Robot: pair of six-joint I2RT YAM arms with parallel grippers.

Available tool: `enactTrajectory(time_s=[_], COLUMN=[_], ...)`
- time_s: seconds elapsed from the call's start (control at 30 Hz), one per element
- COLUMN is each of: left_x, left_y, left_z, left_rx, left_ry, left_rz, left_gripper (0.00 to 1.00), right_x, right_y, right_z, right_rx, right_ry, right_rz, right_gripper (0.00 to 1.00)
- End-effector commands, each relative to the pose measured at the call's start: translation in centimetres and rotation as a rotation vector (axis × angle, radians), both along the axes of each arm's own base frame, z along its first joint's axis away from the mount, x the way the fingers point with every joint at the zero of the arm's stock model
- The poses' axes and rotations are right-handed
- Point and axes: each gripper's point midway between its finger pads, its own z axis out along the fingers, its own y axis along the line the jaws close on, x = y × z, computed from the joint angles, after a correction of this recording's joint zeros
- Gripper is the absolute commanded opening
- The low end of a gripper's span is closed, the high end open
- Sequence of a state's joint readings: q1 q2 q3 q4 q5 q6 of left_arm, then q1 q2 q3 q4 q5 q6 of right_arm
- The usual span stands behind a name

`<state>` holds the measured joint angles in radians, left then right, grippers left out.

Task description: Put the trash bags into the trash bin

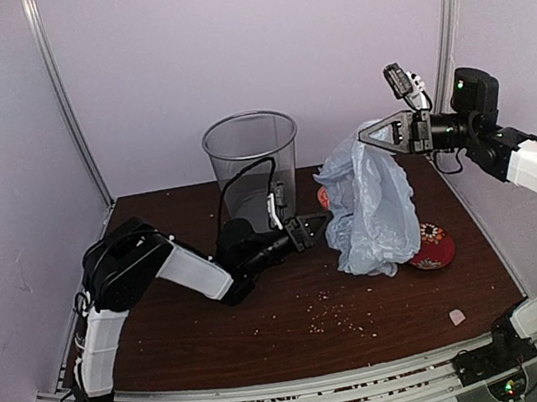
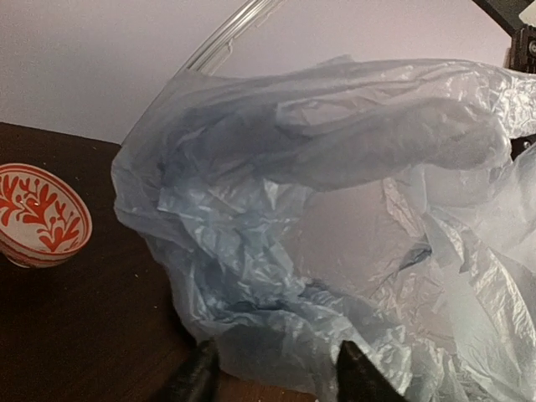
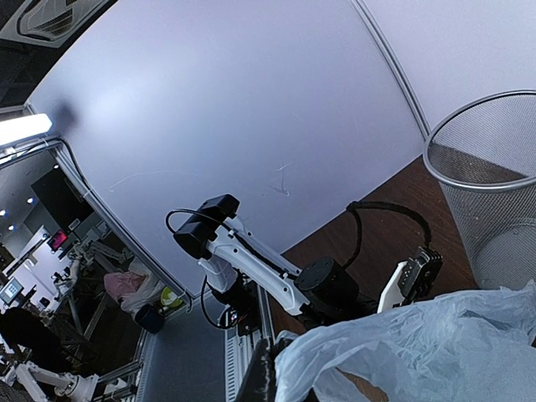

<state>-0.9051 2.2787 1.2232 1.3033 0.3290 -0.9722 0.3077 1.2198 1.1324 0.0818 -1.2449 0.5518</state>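
Note:
The pale blue-grey trash bag [image 1: 375, 200] hangs from my right gripper [image 1: 368, 135], which is shut on its top edge and holds it up above the table, right of the bin. The bag's bottom rests on the table. The grey wire-mesh trash bin [image 1: 252, 158] stands upright at the back centre and shows nothing inside. My left gripper [image 1: 315, 226] is open, low over the table at the bag's lower left edge. In the left wrist view the bag [image 2: 335, 226] fills the frame, its lower fold between my fingertips [image 2: 197, 378]. The right wrist view shows the bag [image 3: 419, 352] and the bin [image 3: 494, 193].
A red-patterned bowl [image 2: 38, 213] stands just behind the left gripper, partly hidden by the bag in the top view [image 1: 322, 196]. A red round dish [image 1: 433, 247] lies at the bag's right foot. A small pink scrap [image 1: 457, 316] and crumbs [image 1: 331, 313] lie on the front of the table.

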Motion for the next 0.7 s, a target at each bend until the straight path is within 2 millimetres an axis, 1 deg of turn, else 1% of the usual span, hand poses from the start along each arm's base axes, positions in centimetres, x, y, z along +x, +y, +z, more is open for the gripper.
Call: enactTrajectory(time_s=[0.0,0.03,0.13,0.23,0.27,0.3,0.37,0.43,0.47,0.53,0.57,0.6,0.63,0.67], left_x=[-0.5,-0.6,-1.1,-1.9,-1.9,-1.7,-1.5,-1.5,-1.5,-1.7,-1.9,-2.2,-2.5,-2.7], left_y=[0.5,0.3,-1.1,-2.6,-3.0,-3.5,-4.1,-4.4,-4.4,-4.0,-3.6,-3.1,-2.5,-1.8], left_z=[1.5,1.5,2.1,2.9,2.6,2.9,2.6,2.4,2.2,1.8,1.6,1.7,1.6,1.7], left_rx=[0.004,-0.003,-0.03,-0.055,-0.05,-0.051,-0.042,-0.034,-0.028,-0.019,-0.017,-0.018,-0.016,-0.016], left_ry=[-0.029,-0.028,-0.036,-0.046,-0.037,-0.033,-0.024,-0.011,-0.005,0.007,0.011,0.011,0.015,0.017], left_rz=[-0.002,-0.017,-0.098,-0.187,-0.202,-0.209,-0.224,-0.234,-0.237,-0.235,-0.232,-0.229,-0.223,-0.212], left_gripper=[0.74,0.78,0.8,0.8,0.8,0.8,0.75,0.65,0.53,0.35,0.24,0.1,0.0,0.0], right_x=[-1.2,-1.3,-1.2,-1.1,-1.1,-1.1,-1.1,-1.1,-1.1,-1.0,-0.8,-0.6,-0.3,0.2], right_y=[-0.2,-0.1,-0.1,-0.1,-0.2,-0.2,-0.2,-0.3,-0.3,-0.6,-0.7,-0.9,-1.1,-1.4], right_z=[0.9,0.8,0.5,-0.1,-0.3,-0.5,-0.8,-0.9,-0.9,-0.7,-0.8,-0.8,-0.8,-0.8], right_rx=[0.017,0.017,0.015,0.007,0.003,0.0,-0.006,-0.01,-0.011,-0.011,-0.011,-0.011,-0.011,-0.012], right_ry=[-0.038,-0.036,-0.03,-0.029,-0.026,-0.026,-0.028,-0.037,-0.039,-0.045,-0.043,-0.044,-0.044,-0.043], right_rz=[0.027,0.029,0.026,0.022,0.02,0.019,0.016,0.011,0.01,0.001,-0.003,-0.013,-0.029,-0.055], right_gripper=[0.0,0.0,0.0,0.0,0.0,0.0,0.0,0.0,0.0,0.0,0.0,0.0,0.0,0.0])
